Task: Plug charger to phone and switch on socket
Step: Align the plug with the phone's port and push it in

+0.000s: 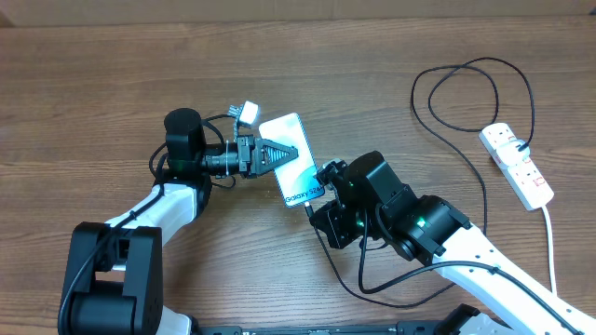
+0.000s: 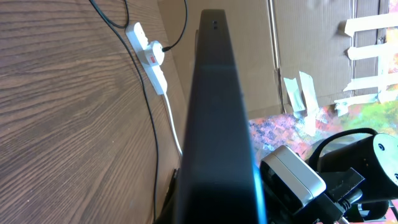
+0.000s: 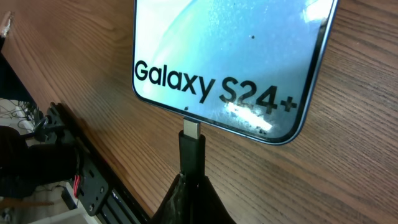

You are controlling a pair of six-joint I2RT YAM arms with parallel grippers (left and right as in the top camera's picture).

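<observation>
The phone (image 1: 291, 160) is held above mid-table with its light screen reading "Galaxy S24+" (image 3: 236, 56). My left gripper (image 1: 276, 151) is shut on the phone's front and back; the left wrist view shows its dark edge (image 2: 214, 124) filling the frame. My right gripper (image 1: 321, 195) is shut on the charger's black plug (image 3: 192, 152), whose metal tip sits at the port on the phone's bottom edge. The charger cable (image 1: 466, 140) loops across the table to the socket (image 1: 518, 164), a white power strip with red switches at the right; the strip also shows in the left wrist view (image 2: 151, 59).
The strip's thick white cord (image 1: 551, 251) runs toward the front right edge. A black rail (image 3: 87, 174) lines the table's front edge. Cardboard and taped paper (image 2: 367, 37) stand beyond the table.
</observation>
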